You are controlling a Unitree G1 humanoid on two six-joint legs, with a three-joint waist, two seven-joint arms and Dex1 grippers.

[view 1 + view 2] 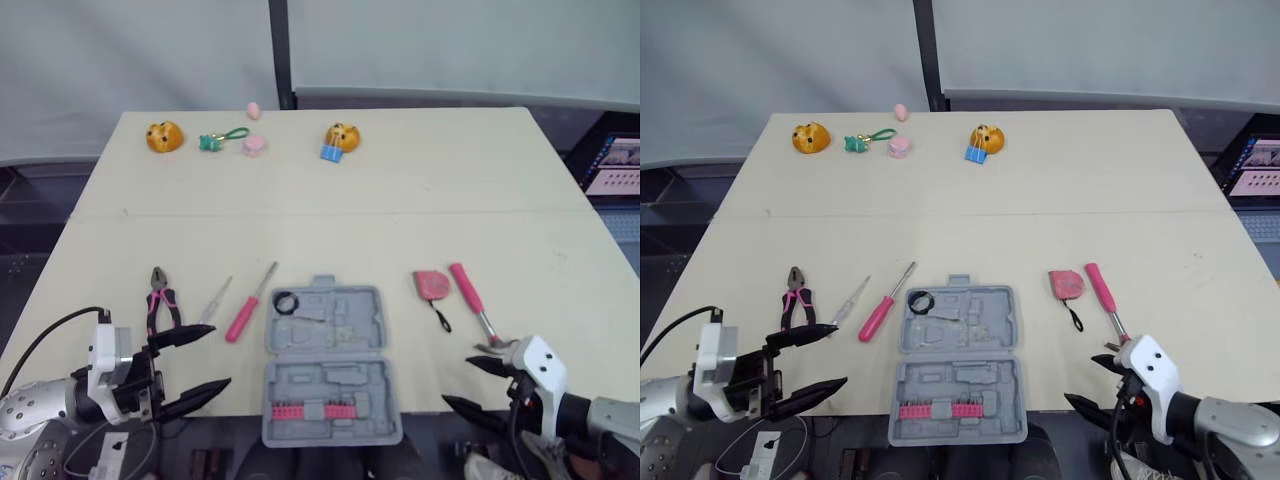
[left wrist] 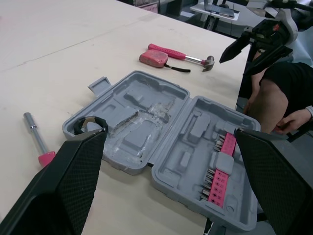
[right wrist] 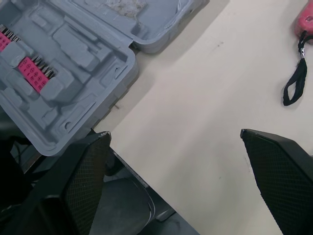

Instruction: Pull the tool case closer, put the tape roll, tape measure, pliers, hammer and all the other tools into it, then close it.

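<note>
Two grippers hang at the near edge of the table [image 1: 400,200], both with jaws spread and nothing between them. Left gripper [image 1: 215,357] sits at the near left, just near of the pliers [image 1: 161,300]. Right gripper [image 1: 460,380] sits at the near right, close to the head end of the hammer [image 1: 470,297], not touching it.

Tool case [image 1: 320,385]: grey, lying open and flat at near centre, between the two grippers, its near half reaching over the table edge. Tape roll [image 1: 286,301], a small black ring, lies in the far-left corner of the far half. A pink bit strip [image 1: 310,410] sits in the near half.

Left of the case, on the table: pink-handled screwdriver [image 1: 245,312], then a clear-handled screwdriver [image 1: 215,300], then the pliers. Right of the case: pink tape measure [image 1: 432,284], its black strap trailing nearward, with the hammer just beside it on the right.

Far side of the table: two orange toys [image 1: 164,136], a green keyring [image 1: 220,138] and a blue clip [image 1: 331,153], well apart from the tools.
</note>
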